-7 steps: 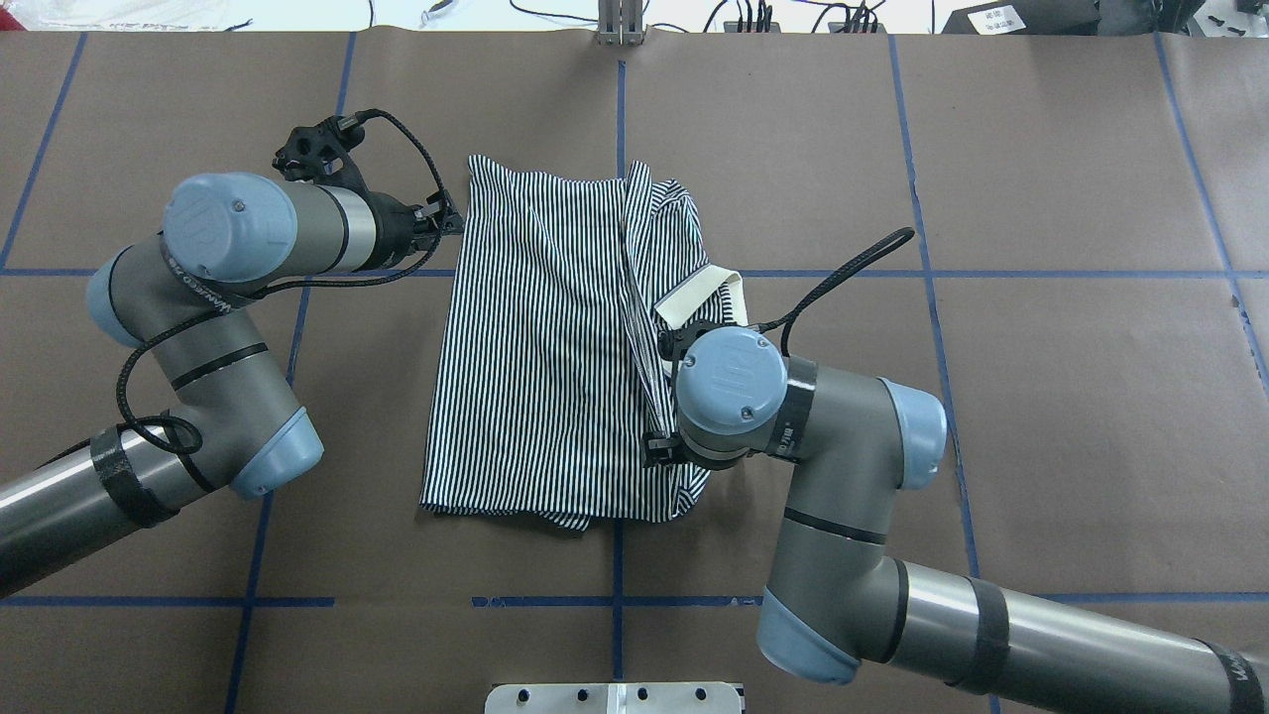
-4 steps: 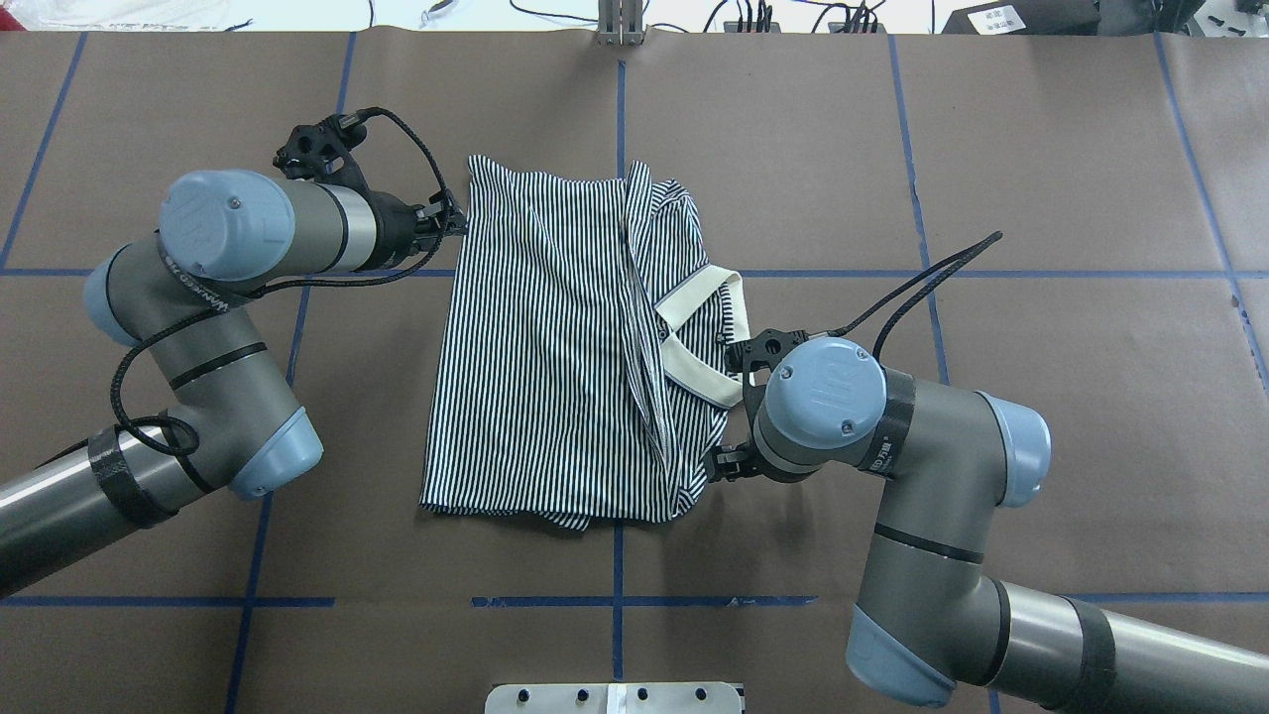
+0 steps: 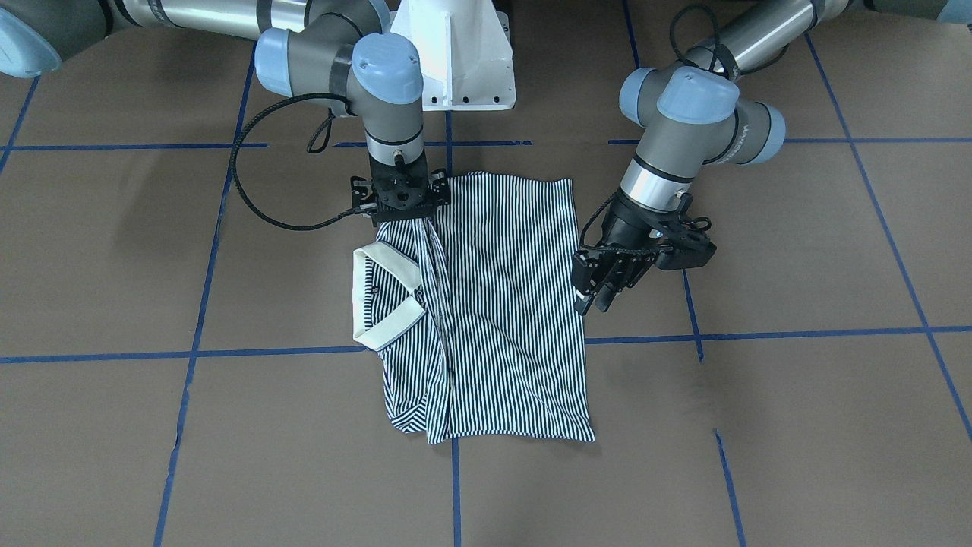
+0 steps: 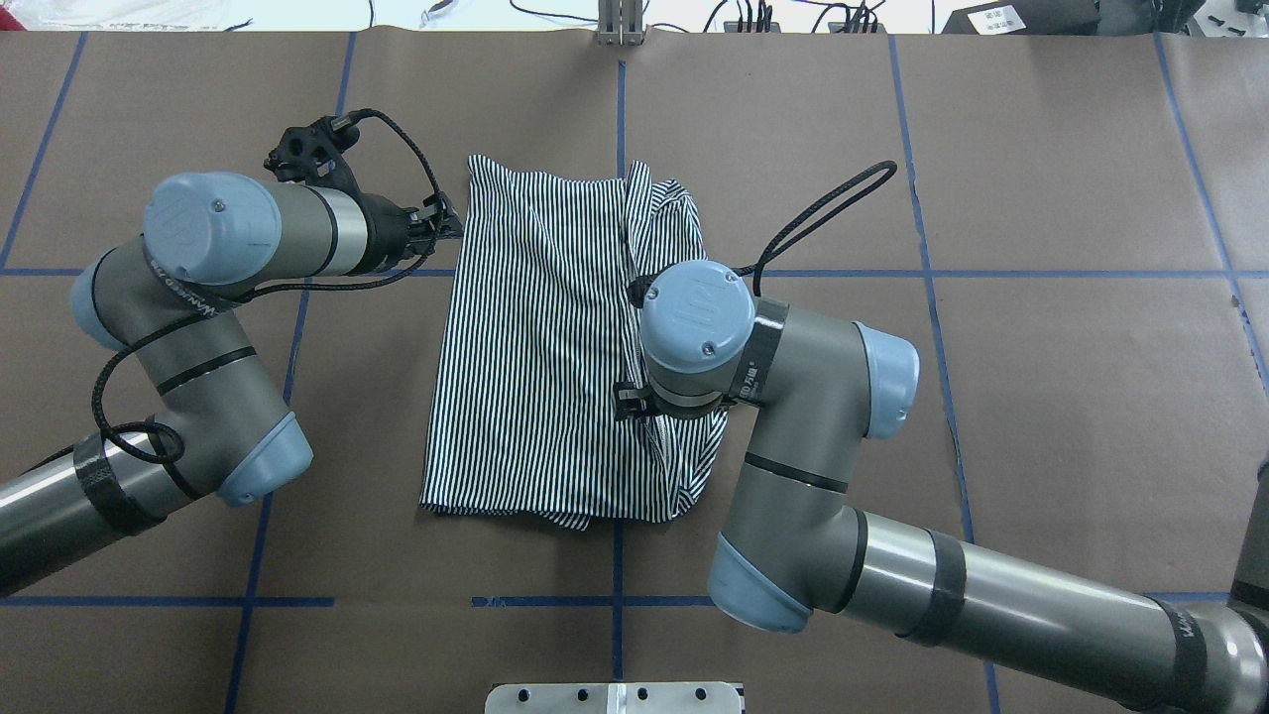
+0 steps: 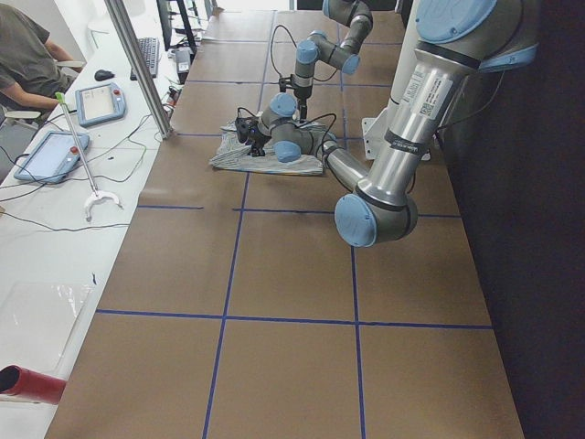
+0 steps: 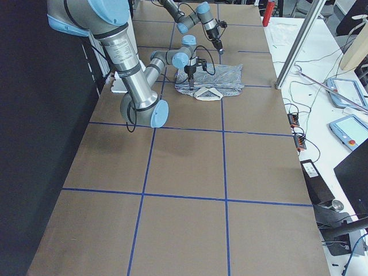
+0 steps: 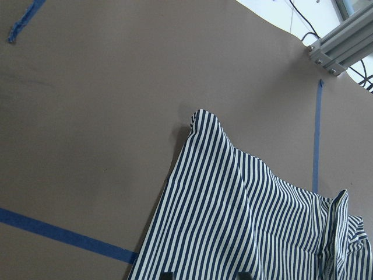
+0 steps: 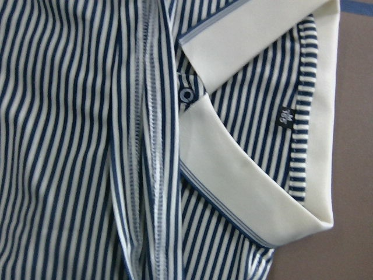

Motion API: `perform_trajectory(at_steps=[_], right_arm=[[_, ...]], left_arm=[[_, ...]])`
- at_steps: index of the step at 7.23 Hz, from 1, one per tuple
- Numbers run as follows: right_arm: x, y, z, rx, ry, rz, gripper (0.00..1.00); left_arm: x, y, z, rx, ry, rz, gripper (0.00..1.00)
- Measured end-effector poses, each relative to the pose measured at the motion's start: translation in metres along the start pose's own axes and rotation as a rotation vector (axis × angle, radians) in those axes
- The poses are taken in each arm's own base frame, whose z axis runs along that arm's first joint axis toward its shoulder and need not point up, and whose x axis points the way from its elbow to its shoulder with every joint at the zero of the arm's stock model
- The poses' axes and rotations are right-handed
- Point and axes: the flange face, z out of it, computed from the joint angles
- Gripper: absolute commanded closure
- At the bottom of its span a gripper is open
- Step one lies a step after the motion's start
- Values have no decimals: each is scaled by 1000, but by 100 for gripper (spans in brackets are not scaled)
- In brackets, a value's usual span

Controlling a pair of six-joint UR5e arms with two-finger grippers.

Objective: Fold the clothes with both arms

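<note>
You see the striped shirt [image 3: 509, 304] flat on the table [image 3: 759, 425], the left gripper [image 3: 594, 302] tilted beside its edge with fingers apart, and the right gripper [image 3: 400, 209] pointing straight down near the collar [image 3: 387, 262], its finger spread indiscernible.

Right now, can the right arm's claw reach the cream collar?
Probably yes. The right claw hangs just over the striped shirt, close beside the cream collar. The collar lies on top of the shirt with nothing covering it, so a short move should get there.

A robotics lab: two robot arms [image 4: 803, 362] at a blue-taped grid table [image 4: 1071, 397], teach pendants [image 5: 99, 103], aluminium post [image 5: 137, 64].
</note>
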Motion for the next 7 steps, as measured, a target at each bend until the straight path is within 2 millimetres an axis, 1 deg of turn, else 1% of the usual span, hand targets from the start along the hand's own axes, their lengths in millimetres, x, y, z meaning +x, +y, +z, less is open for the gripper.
perform_trajectory(at_steps=[2, 3, 5, 7], right_arm=[[-24, -16, 9, -6, 20, 7, 0], [-27, -23, 16, -10, 35, 9, 0], [-25, -32, 25, -16, 59, 8, 0], [-21, -34, 35, -26, 77, 10, 0]], left_arm=[[-2, 1, -3, -4, 1, 0, 52], [-3, 1, -3, -4, 0, 0, 52], [-3, 1, -3, -6, 0, 0, 51], [-2, 1, -3, -6, 2, 1, 51]])
